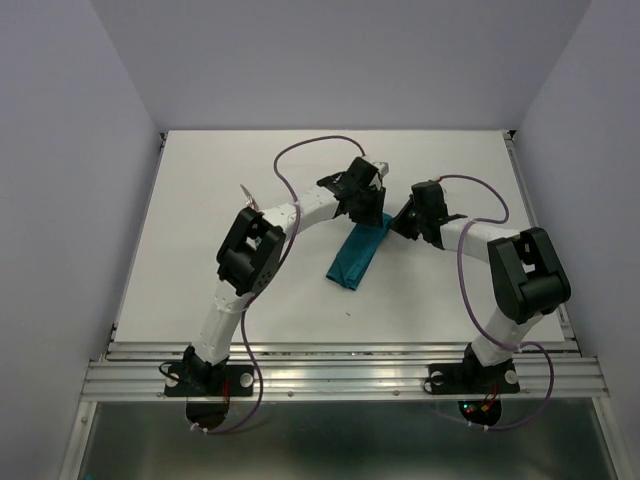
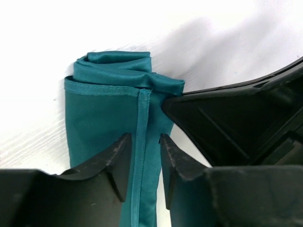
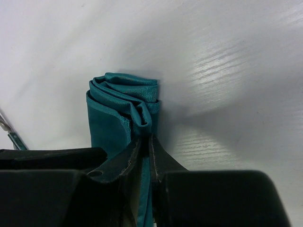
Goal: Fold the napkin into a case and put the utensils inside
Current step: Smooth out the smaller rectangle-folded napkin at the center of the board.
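The napkin (image 1: 358, 255) lies on the bench (image 1: 200, 260) folded into a narrow, long strip, one short end rolled over into several soft layers. It sits directly under and between both pincers. The right pincer (image 3: 146, 142) is pinched shut on it: its two fingers meet on a raised fold of cloth along the strip's edge, just short of the rolled end, which lies a little ahead of the fingertips in the right wrist view. The left pincer (image 2: 144, 142) stands over the same strip with its jaws parted. A stitched hem runs up through the gap between them, and neither finger clearly presses on the cloth. The rolled end lies ahead of this pincer too. The black body of the right pincer comes in from the left pincer's right side and touches the strip's edge close to that end. From above, the two pincers converge on the far end of the napkin, the left one just over it and the right one beside it, while the near end trails back toward the arm bases. One utensil (image 1: 247, 194) shows as a small silver shape well off to the left pincer's left, beside the left arm's elbow, apart from the napkin.
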Tool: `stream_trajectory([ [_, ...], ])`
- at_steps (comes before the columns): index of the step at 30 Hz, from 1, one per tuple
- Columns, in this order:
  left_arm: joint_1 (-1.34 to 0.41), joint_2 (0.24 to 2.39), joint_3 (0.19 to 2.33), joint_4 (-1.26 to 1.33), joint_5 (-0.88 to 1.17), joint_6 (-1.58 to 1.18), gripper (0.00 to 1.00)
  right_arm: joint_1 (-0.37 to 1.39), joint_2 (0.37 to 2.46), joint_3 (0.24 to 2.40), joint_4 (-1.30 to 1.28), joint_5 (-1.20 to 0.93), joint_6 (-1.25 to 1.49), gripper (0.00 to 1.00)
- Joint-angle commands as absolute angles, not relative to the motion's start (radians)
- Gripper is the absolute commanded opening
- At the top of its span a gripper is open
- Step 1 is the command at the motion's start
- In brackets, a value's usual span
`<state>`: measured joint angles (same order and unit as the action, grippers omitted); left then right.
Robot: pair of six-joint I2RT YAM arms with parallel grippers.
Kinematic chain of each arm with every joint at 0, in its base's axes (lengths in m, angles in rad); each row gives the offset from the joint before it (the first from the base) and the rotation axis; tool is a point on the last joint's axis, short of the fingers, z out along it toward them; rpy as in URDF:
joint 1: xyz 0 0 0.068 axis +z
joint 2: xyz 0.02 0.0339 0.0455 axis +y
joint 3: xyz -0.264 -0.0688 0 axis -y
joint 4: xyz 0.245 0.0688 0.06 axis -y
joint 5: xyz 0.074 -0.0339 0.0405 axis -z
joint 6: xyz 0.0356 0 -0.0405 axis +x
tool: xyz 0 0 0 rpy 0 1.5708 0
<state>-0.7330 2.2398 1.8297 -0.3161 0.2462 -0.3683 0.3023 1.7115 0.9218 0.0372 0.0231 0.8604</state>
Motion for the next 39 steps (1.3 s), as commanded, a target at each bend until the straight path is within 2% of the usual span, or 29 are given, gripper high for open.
stream_trajectory([
  [1,-0.762,2.252,1.913,-0.356,0.170,-0.345,0.43,0.301,1.703,0.923,0.055,0.023,0.862,0.16],
  [4,-0.781,2.276,1.942,-0.374,0.129,-0.319,0.50,0.301,1.701,0.923,0.060,0.020,0.867,0.15],
  [10,-0.798,2.293,1.940,-0.379,0.064,-0.298,0.50,0.301,1.700,0.922,0.066,0.012,0.871,0.15],
  [19,-0.807,2.324,1.950,-0.376,0.046,-0.293,0.38,0.301,1.698,0.922,0.069,0.009,0.877,0.15],
  [26,-0.810,2.336,1.951,-0.390,-0.028,-0.295,0.18,0.301,1.701,0.917,0.072,0.009,0.879,0.15],
  [29,-0.810,2.324,1.947,-0.388,-0.031,-0.296,0.15,0.301,1.706,0.916,0.074,0.009,0.879,0.15],
  [33,-0.810,2.295,1.921,-0.371,-0.005,-0.293,0.12,0.301,1.710,0.919,0.074,-0.023,0.876,0.15],
  [35,-0.811,2.280,1.916,-0.370,0.030,-0.287,0.12,0.292,1.713,0.920,0.074,-0.028,0.868,0.19],
  [36,-0.810,2.273,1.911,-0.371,0.040,-0.285,0.13,0.291,1.710,0.922,0.074,-0.035,0.862,0.25],
  [39,-0.810,2.247,1.902,-0.371,0.054,-0.287,0.16,0.270,1.704,0.920,0.074,-0.044,0.853,0.31],
])
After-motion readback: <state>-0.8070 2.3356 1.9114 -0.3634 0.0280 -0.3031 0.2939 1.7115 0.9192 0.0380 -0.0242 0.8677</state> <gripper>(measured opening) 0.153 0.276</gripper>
